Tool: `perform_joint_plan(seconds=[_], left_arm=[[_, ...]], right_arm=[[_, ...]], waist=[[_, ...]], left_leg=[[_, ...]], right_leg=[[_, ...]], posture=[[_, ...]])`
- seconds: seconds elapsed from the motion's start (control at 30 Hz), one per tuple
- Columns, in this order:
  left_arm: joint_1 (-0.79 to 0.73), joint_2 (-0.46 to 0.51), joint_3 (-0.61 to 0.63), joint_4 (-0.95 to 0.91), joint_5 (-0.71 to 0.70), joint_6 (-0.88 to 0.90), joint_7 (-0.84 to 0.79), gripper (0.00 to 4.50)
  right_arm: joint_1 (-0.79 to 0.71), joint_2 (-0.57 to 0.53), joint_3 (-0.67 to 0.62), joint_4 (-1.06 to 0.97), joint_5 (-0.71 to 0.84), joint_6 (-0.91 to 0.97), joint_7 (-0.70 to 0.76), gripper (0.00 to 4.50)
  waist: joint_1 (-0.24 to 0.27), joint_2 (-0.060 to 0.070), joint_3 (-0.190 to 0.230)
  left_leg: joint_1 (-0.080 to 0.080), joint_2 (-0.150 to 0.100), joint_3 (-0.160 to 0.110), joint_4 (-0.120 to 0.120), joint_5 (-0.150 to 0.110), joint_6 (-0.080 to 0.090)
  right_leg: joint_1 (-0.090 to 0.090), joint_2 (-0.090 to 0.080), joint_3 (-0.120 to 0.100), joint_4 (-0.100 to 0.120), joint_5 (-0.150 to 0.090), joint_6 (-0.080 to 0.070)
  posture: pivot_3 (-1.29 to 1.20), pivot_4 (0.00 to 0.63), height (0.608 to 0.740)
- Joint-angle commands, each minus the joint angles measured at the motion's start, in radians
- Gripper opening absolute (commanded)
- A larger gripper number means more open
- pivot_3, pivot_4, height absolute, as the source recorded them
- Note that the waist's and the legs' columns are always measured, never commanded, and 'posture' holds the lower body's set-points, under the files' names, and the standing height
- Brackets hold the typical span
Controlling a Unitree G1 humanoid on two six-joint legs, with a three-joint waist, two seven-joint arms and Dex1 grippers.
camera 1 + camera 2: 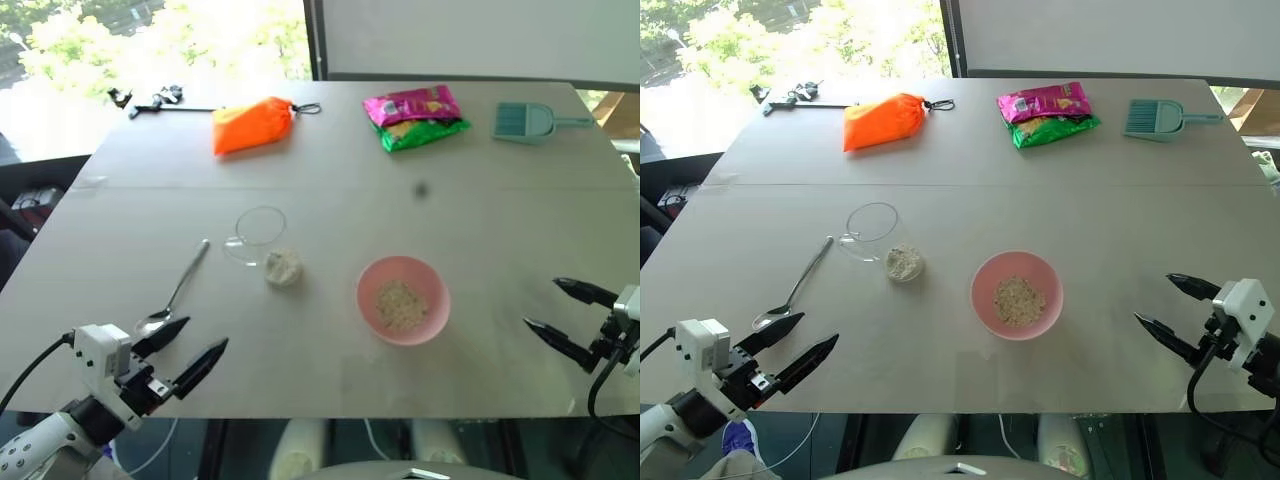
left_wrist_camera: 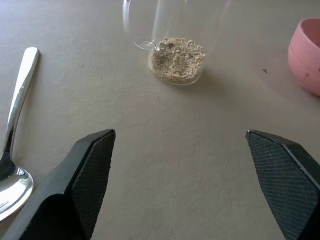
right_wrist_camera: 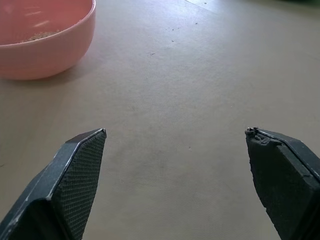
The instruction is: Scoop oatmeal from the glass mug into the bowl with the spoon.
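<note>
Two grippers low over the table (image 1: 480, 330), both empty, fingers spread wide. Left gripper (image 1: 196, 349) at the near left edge, right gripper (image 1: 553, 312) at the near right edge, well apart from each other.

Spoon (image 1: 178, 288) lies flat on the table just ahead of the left gripper, its oval end nearest the outer fingertip, handle running away toward the mug. Not touched.

Glass mug (image 1: 258, 234) is further out from the left gripper, ahead and toward the middle. Upright. Oatmeal (image 1: 284, 268) sits as a small heap at its closed end.

Pink bowl (image 1: 403, 300) is between the two grippers, nearer the middle, just beside the mug on its right-gripper side, not touching. Some oatmeal in it too.

Far side of the table: orange pouch (image 1: 252, 125) ahead of the left gripper, pink and green snack packet (image 1: 414, 117) in the middle, teal scoop (image 1: 527, 122) ahead of the right gripper. Black tool (image 1: 150, 101) at the far left corner.
</note>
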Motion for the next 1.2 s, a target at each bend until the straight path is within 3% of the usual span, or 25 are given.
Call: perform_joint_plan(seconds=[0.03,0.13,0.33,0.5,0.6,0.9,1.2], left_arm=[[-0.007,0.001,0.01,-0.028,-0.019,0.003,0.016,4.32],[-0.036,-0.01,0.005,-0.027,-0.036,0.01,0.037,4.32],[-0.062,-0.005,0.009,-0.039,-0.038,0.02,0.052,4.32],[-0.076,-0.009,0.064,-0.006,-0.066,-0.006,0.037,4.32],[-0.112,0.036,0.121,0.066,-0.08,-0.007,0.008,4.32],[-0.177,0.116,0.206,0.216,-0.094,0.043,0.002,4.32],[-0.207,0.24,0.197,0.312,-0.032,0.156,0.046,4.32]], right_arm=[[-0.018,-0.011,0.002,-0.062,0.011,0.021,-0.019,4.5],[-0.085,0.004,0.033,-0.099,0.042,0.06,-0.058,4.5],[-0.174,-0.009,0.049,-0.081,0.121,0.076,0.028,4.5],[-0.189,-0.035,0.036,-0.136,0.29,0.101,0.224,4.5],[-0.22,-0.056,0.044,-0.164,0.348,0.118,0.292,4.5],[-0.257,-0.009,0.051,-0.255,0.465,0.16,0.293,4.5],[-0.236,-0.003,0.019,-0.207,0.489,0.141,0.387,4.5]], waist=[[0.0,0.0,0.0],[-0.003,0.001,0.0],[0.002,0.0,0.0],[0.001,0.0,0.0],[0.001,0.0,0.0],[0.0,0.0,0.001],[0.0,0.0,0.001]], left_leg=[[0.0,0.0,0.0,0.0,0.0,0.0],[0.001,0.0,0.0,0.0,0.0,0.0],[0.0,0.0,0.0,0.0,0.0,0.0],[-0.001,0.0,-0.002,0.0,0.0,0.0],[-0.001,0.0,-0.002,0.0,0.0,0.0],[-0.001,0.0,-0.003,0.0,0.0,0.0],[-0.001,0.0,-0.004,0.0,0.0,0.0]], right_leg=[[0.0,0.0,0.0,0.0,0.0,0.0],[0.0,0.0,0.0,0.0,0.0,0.0],[0.0,0.0,-0.001,0.0,0.0,0.0],[0.0,0.0,-0.003,-0.001,0.0,0.0],[0.001,0.0,-0.003,-0.001,0.0,0.0],[0.001,0.0,-0.003,-0.001,0.0,0.0],[0.001,0.0,-0.004,0.0,0.0,0.0]], posture=[[0.0,0.15,0.74],[0.0,0.15,0.74],[0.0,0.15,0.74],[0.0,0.15,0.74],[0.0,0.15,0.74],[0.0,0.15,0.74],[0.0,0.15,0.74]])
